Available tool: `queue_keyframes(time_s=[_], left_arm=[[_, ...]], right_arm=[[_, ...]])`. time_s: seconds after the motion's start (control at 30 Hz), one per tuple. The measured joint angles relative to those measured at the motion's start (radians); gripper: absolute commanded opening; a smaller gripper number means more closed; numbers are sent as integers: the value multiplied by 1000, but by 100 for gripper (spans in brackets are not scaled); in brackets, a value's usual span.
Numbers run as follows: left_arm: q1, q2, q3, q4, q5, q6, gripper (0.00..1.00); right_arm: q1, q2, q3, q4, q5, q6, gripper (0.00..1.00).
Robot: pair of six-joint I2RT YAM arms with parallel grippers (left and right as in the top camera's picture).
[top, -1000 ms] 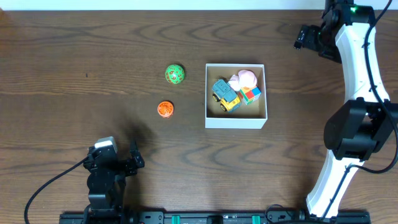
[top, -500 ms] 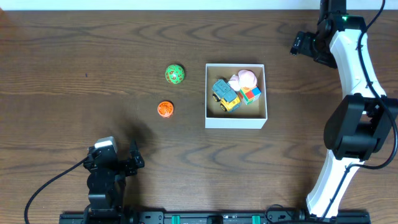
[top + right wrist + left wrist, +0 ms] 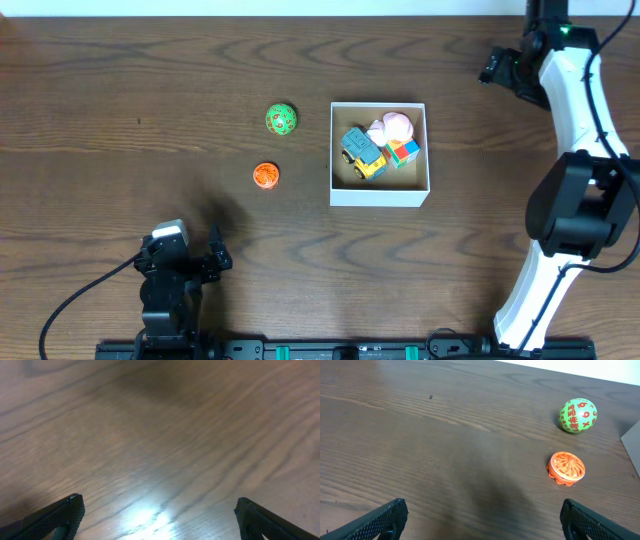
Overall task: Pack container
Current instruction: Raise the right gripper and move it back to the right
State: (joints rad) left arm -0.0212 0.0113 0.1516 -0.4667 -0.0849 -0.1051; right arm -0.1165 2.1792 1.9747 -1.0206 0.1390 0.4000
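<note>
The container (image 3: 380, 197) sits flat on the tabletop, right of centre and nearer the far edge than the near one, with its open top up so toys can be dropped in. Three toys are already packed around its middle: a blue-and-yellow truck (image 3: 362, 152), a pink toy (image 3: 396, 125) and a coloured cube (image 3: 405, 152). They touch one another, and the near part of the brown floor is bare.

A green ball (image 3: 281, 119) and an orange disc (image 3: 265, 176) lie outside, just left of the container. They are apart from each other and from its wall, and are judged to be the items left to pack.

The left gripper (image 3: 482, 510) is parked near the near edge, left of centre. Its jaws are spread wide with nothing between them, and it faces the two loose toys, likely staged for a pick. The right gripper (image 3: 157, 505) is held by the far right corner, well apart from the container. Its jaws are also spread and empty, probably to keep it out of the way.

Hard to make out:
- The pink toy's shape cannot be identified.
- The ball's red markings are not legible.
- In the left wrist view only a grey sliver of the container is caught at the right edge.
- The right wrist view shows blurred wood grain and a glare patch only.
- The right arm's upper part is cut off at the frame's far edge.
</note>
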Motion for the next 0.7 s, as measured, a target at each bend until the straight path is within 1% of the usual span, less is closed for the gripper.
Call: queue_keyframes(time_s=[0.2,0.5,0.7], left_arm=[[0,0,0,0,0,0,98],[0,0,0,2,0,0,98],[0,0,-7,48,0,-3,98]], right_arm=[[-33,0,0,-14,14,29,99],[-33,0,0,-31,15,38,99],[-33,0,-1,-33,15,39,99]])
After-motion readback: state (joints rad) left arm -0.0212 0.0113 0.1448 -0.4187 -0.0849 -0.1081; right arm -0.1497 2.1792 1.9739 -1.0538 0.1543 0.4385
